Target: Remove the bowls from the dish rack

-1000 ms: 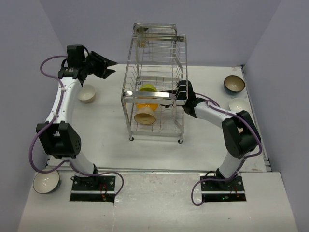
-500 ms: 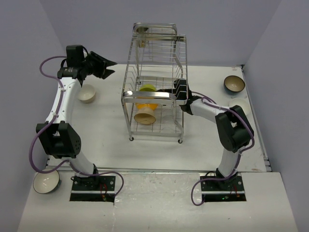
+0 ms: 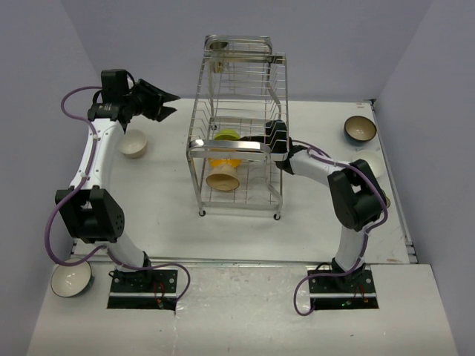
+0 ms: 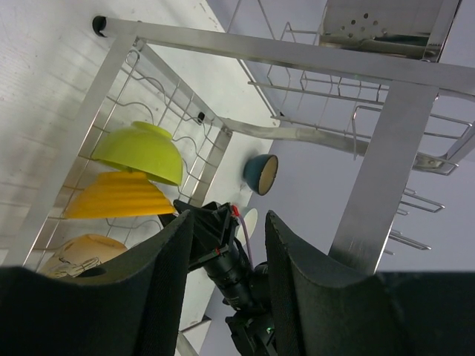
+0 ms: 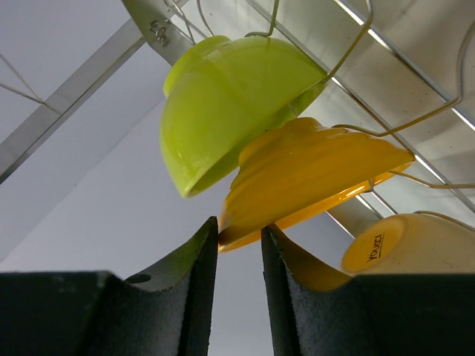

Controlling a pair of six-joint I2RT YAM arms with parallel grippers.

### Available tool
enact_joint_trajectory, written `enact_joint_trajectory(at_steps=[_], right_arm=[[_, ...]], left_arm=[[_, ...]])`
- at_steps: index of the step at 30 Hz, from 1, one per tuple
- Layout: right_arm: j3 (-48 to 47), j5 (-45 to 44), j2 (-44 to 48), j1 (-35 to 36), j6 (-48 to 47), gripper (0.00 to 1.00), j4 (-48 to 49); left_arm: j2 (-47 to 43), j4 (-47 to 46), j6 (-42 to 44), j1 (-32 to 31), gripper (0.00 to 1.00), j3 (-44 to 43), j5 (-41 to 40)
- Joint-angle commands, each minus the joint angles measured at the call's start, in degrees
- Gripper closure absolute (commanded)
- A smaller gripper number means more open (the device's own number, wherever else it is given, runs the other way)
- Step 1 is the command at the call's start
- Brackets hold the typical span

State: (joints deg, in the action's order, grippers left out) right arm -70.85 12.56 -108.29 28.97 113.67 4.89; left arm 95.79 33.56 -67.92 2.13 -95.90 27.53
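Observation:
The dish rack [image 3: 226,146] of chrome wire stands mid-table. On its lower tier three bowls lean in a row: a green bowl [image 3: 226,135] [image 5: 223,111], an orange ribbed bowl [image 3: 225,160] [image 5: 312,170] and a tan bowl [image 3: 223,178] [image 5: 408,245]. My right gripper [image 3: 270,145] [image 5: 239,224] reaches in from the rack's right side, and its fingertips are part open at the orange bowl's upper rim. My left gripper [image 3: 172,104] [image 4: 230,216] hangs high to the left of the rack, open and empty, looking across at the rack [image 4: 386,148] and the bowls [image 4: 115,196].
A white bowl [image 3: 133,143] sits on the table under the left arm. A dark blue bowl [image 3: 359,129] and a white bowl [image 3: 369,160] lie at the far right, and another bowl [image 3: 70,278] lies beside the left base. The rack's upper tier carries a perforated metal holder [image 4: 371,26].
The right arm's elbow has swung up and back toward the rack, and its gripper has edged left into the rack. The left arm and the bowls have not moved.

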Motion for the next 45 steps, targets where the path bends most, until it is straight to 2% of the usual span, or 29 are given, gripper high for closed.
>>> enact_joint_trajectory(at_steps=[1, 14, 19, 22, 30, 45], right_arm=[[1.50, -2.10, 2.03, 0.21, 38.74, 0.69, 0.04], [6.16, -2.45, 4.67, 0.21, 39.08, 0.69, 2.14], [4.06, -2.89, 3.26, 0.38, 41.28, 0.69, 1.19], [1.60, -4.20, 2.47, 0.38, 42.68, 0.74, -1.72], [-3.50, -5.35, 0.63, 1.08, 43.83, 0.75, -9.53], [-3.16, -5.26, -1.75, 1.09, 45.41, 0.81, -10.25]], left_arm=[[0.01, -0.78, 0.33, 0.24, 0.55, -0.78, 1.65], [-1.39, -0.43, -0.02, -0.72, 0.55, 1.06, 2.70], [-1.74, -0.16, 0.24, -0.72, 0.55, 1.33, 2.88], [-2.01, 0.01, 0.25, -0.55, 0.55, 1.50, 3.06], [-1.83, 0.01, -0.02, -0.46, 0.55, 0.19, 3.41], [-1.83, 0.19, -0.02, 0.42, 0.55, 0.54, 4.55]])
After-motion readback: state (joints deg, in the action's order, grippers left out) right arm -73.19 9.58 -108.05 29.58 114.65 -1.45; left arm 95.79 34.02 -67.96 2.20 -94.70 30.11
